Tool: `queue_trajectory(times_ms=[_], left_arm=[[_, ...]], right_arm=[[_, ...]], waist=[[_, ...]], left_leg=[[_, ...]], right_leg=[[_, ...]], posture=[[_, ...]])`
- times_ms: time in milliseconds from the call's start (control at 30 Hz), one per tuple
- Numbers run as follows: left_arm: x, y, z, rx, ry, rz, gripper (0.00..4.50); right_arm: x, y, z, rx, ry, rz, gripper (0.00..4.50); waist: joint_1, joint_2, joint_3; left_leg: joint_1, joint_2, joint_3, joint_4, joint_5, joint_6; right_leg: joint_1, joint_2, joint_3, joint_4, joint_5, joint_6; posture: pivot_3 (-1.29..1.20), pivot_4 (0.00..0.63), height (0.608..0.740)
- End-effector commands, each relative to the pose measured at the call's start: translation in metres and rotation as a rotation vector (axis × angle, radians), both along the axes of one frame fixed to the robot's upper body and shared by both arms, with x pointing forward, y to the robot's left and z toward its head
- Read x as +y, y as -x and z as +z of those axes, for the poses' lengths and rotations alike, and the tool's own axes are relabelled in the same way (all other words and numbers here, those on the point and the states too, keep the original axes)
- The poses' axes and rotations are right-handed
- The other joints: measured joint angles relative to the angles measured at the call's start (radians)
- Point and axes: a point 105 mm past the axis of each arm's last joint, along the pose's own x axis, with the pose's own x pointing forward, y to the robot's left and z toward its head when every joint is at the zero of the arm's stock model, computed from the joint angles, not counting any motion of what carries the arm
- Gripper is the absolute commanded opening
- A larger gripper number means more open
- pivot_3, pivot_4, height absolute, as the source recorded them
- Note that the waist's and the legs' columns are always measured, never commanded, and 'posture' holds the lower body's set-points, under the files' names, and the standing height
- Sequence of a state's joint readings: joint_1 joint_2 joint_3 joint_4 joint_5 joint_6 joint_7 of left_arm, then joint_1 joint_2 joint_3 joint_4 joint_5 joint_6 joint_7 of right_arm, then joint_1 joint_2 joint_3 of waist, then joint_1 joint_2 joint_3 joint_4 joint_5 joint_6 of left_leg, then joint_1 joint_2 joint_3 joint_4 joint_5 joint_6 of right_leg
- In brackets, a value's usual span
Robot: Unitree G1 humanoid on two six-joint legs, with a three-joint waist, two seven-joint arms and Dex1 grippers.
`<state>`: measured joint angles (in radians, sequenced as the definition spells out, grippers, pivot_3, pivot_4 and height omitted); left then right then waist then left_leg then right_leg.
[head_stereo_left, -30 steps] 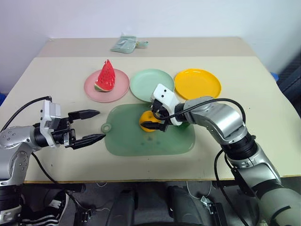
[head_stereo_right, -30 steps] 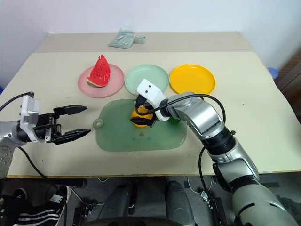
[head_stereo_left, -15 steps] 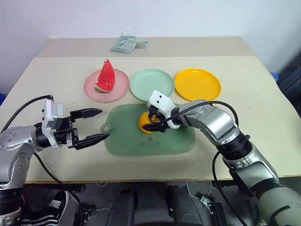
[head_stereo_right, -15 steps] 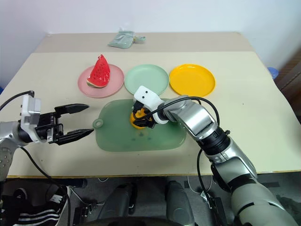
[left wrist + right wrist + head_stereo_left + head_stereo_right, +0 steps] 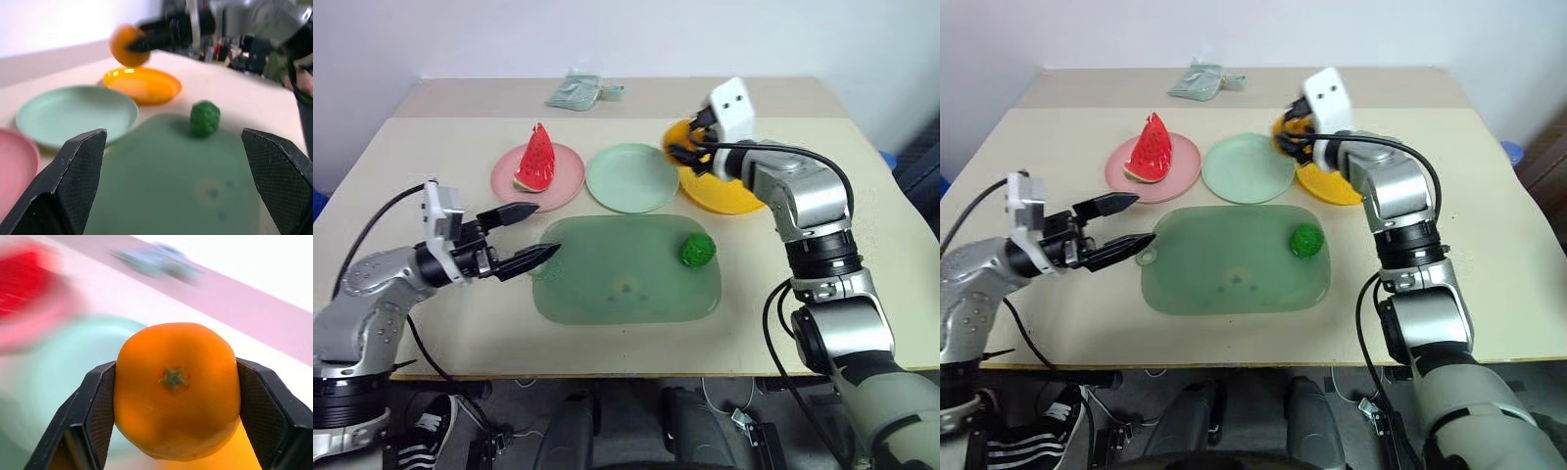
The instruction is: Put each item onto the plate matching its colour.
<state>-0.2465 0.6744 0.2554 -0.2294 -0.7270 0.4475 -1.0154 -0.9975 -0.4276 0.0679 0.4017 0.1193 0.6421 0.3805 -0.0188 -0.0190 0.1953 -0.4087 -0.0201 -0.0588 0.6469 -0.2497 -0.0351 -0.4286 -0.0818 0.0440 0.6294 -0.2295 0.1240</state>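
My right gripper (image 5: 688,145) is shut on the round orange (image 5: 177,389) and holds it in the air over the near-left rim of the yellow plate (image 5: 736,192). The red watermelon wedge (image 5: 535,158) stands on the pink plate (image 5: 567,172). The pale-green plate (image 5: 631,177) between them is bare. A bumpy dark-green ball (image 5: 698,251) lies on the right part of the green mat (image 5: 617,274). At the mat's left edge, my left gripper (image 5: 546,229) hovers open with nothing between its fingers, pointing toward the ball.
A folded pale-green cloth (image 5: 576,93) lies at the table's far edge. The beige table (image 5: 431,147) has free room to the left of the plates and along the right side.
My right gripper closed on the orange, lifted it off the mat and carried it back and right to the yellow plate. The green ball is now uncovered. My left gripper edged toward the mat.
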Motion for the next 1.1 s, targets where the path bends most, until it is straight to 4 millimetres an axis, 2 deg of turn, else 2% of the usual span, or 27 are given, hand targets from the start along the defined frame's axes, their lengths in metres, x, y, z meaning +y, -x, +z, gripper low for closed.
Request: queue_trajectory(times_ms=[33, 200, 267, 300, 433, 533, 600, 667, 733, 800, 900, 1000, 1100], left_arm=[[-0.003, 0.001, 0.011, -0.051, 0.002, -0.011, 4.5], [0.003, 0.006, 0.01, -0.018, 0.012, -0.059, 4.5], [0.004, 0.005, 0.009, -0.021, 0.003, -0.052, 4.5], [0.005, 0.006, 0.008, -0.028, -0.005, -0.049, 4.5], [0.004, 0.009, 0.005, -0.013, 0.003, -0.062, 4.5], [0.005, 0.011, 0.007, -0.008, 0.013, -0.073, 4.5], [0.007, 0.012, 0.009, -0.009, 0.02, -0.079, 4.5], [0.01, 0.012, 0.01, -0.007, 0.018, -0.085, 4.5], [0.013, 0.014, 0.01, -0.001, 0.014, -0.094, 4.5], [0.014, 0.015, 0.007, 0.007, -0.015, -0.107, 4.5], [0.015, 0.016, 0.004, 0.023, -0.05, -0.121, 4.5], [0.013, 0.016, 0.005, 0.023, -0.053, -0.125, 4.5], [0.009, 0.015, 0.007, 0.021, -0.046, -0.131, 4.5]], right_arm=[[-0.03, -0.01, 0.0, -0.013, 0.001, -0.128, 2.92], [-0.031, -0.013, -0.013, 0.023, -0.029, -0.112, 2.92], [-0.033, -0.014, -0.017, 0.033, -0.028, -0.116, 3.98], [-0.034, -0.014, -0.018, 0.038, -0.045, -0.118, 4.36], [-0.036, -0.014, -0.008, 0.007, -0.068, -0.116, 4.44], [-0.034, -0.01, 0.015, -0.081, -0.129, -0.071, 4.44], [-0.016, 0.005, 0.034, -0.123, -0.202, 0.102, 4.44], [0.007, 0.035, 0.037, -0.131, -0.152, 0.354, 4.44], [0.022, 0.064, 0.024, -0.076, -0.084, 0.534, 4.44], [0.028, 0.091, 0.008, -0.006, -0.018, 0.663, 4.44], [0.032, 0.118, -0.017, 0.087, 0.084, 0.767, 4.44], [0.03, 0.126, -0.049, 0.147, 0.233, 0.768, 4.44], [0.022, 0.119, -0.071, 0.225, 0.271, 0.693, 4.44]], waist=[[-0.009, 0.0, 0.0], [-0.032, 0.001, 0.001], [-0.032, 0.001, 0.001], [-0.031, 0.001, 0.001], [-0.026, 0.001, 0.001], [-0.024, 0.001, 0.001], [-0.025, 0.002, 0.001], [-0.025, 0.002, 0.001], [-0.022, 0.002, 0.001], [-0.023, 0.001, 0.0], [-0.021, 0.001, 0.001], [-0.022, 0.001, 0.001], [-0.023, 0.001, 0.001]], left_leg=[[0.0, 0.0, 0.0, 0.0, 0.0, 0.0], [0.0, 0.0, 0.001, -0.002, 0.0, 0.0], [0.0, 0.001, 0.001, -0.002, 0.0, 0.0], [0.0, 0.001, 0.001, -0.002, 0.0, 0.0], [0.0, 0.0, 0.001, -0.001, 0.0, 0.0], [0.0, 0.0, 0.001, -0.001, 0.0, 0.0], [0.0, 0.0, 0.001, -0.001, 0.0, 0.0], [0.0, 0.001, 0.0, -0.001, 0.0, 0.0], [0.0, 0.001, -0.001, -0.001, 0.0, 0.001], [0.0, 0.001, -0.001, -0.001, 0.0, 0.001], [0.0, 0.0, -0.001, 0.001, 0.0, 0.001], [0.001, 0.001, 0.0, 0.001, 0.0, 0.001], [0.001, 0.001, 0.0, 0.001, 0.0, 0.001]], right_leg=[[0.0, 0.0, 0.0, 0.0, 0.0, 0.0], [-0.001, 0.0, 0.001, 0.0, 0.0, 0.0], [-0.001, 0.001, 0.001, 0.0, 0.0, 0.0], [-0.001, 0.001, 0.001, 0.0, 0.0, 0.0], [-0.001, 0.001, 0.001, 0.0, 0.0, 0.0], [0.0, 0.0, 0.001, 0.0, 0.0, 0.0], [0.0, 0.0, 0.001, 0.0, 0.0, 0.0], [-0.001, 0.001, 0.001, 0.0, 0.0, 0.0], [0.0, 0.001, 0.0, 0.0, 0.0, 0.0], [0.001, 0.0, 0.0, -0.001, 0.0, 0.0], [0.002, 0.0, 0.0, -0.001, 0.0, 0.0], [0.002, 0.0, 0.0, -0.001, 0.0, 0.0], [0.001, 0.0, 0.0, -0.001, 0.0, 0.0]], posture=[[0.0, 0.15, 0.738], [0.0, 0.15, 0.738], [0.0, 0.15, 0.738], [0.0, 0.15, 0.738], [0.0, 0.15, 0.738], [0.0, 0.15, 0.738], [0.0, 0.15, 0.738], [0.0, 0.15, 0.738], [0.0, 0.15, 0.738], [0.0, 0.15, 0.738], [0.0, 0.15, 0.738], [0.0, 0.15, 0.738], [0.0, 0.15, 0.738]])
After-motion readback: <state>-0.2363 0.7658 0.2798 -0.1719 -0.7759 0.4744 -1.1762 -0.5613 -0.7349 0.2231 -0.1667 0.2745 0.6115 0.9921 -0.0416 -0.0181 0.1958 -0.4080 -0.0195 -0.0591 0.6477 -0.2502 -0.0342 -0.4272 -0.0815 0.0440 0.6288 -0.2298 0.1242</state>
